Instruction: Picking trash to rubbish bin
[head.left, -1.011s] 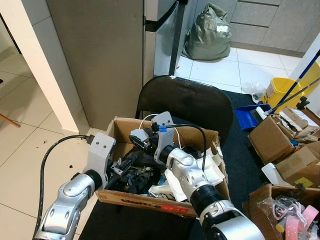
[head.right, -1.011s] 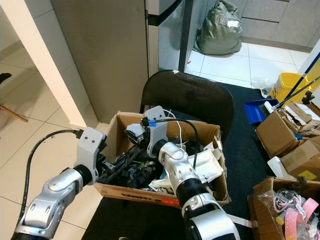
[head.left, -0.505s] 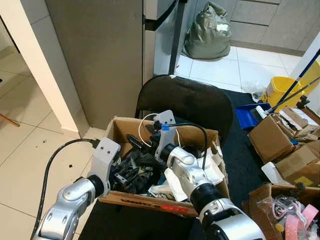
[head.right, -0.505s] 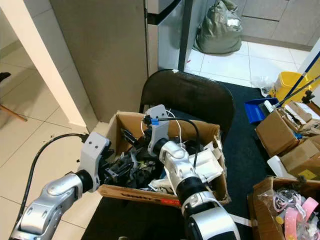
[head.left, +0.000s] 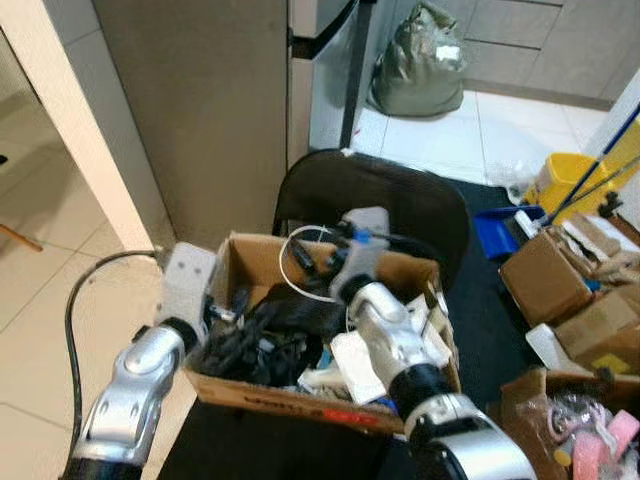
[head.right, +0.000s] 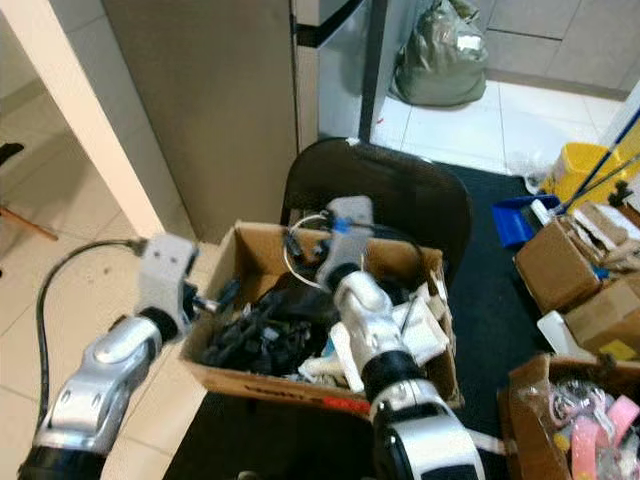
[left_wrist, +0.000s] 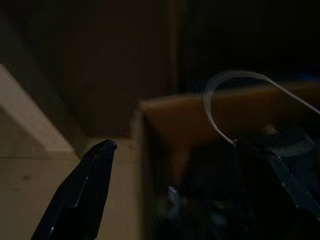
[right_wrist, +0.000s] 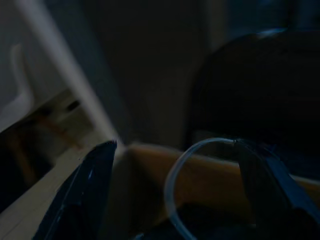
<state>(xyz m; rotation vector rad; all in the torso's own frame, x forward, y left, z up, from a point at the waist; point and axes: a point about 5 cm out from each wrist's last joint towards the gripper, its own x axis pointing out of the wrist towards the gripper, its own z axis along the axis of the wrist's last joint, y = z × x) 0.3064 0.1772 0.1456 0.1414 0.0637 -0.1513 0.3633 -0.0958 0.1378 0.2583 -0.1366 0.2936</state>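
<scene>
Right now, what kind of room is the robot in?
Probably a home kitchen or utility corner being cleared out. A tall fridge stands on the tiled floor, a stuffed rubbish bag leans by the cabinets, and cardboard boxes of clutter sit around.

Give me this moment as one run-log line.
left gripper: jaws open, at cardboard box left wall | right gripper: jaws open above box | white strap loop on black clutter

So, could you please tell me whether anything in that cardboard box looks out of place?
Yes: a thin white strap loops up above the cardboard box at its back rim, over the tangle of dark junk, near the right gripper.
</scene>
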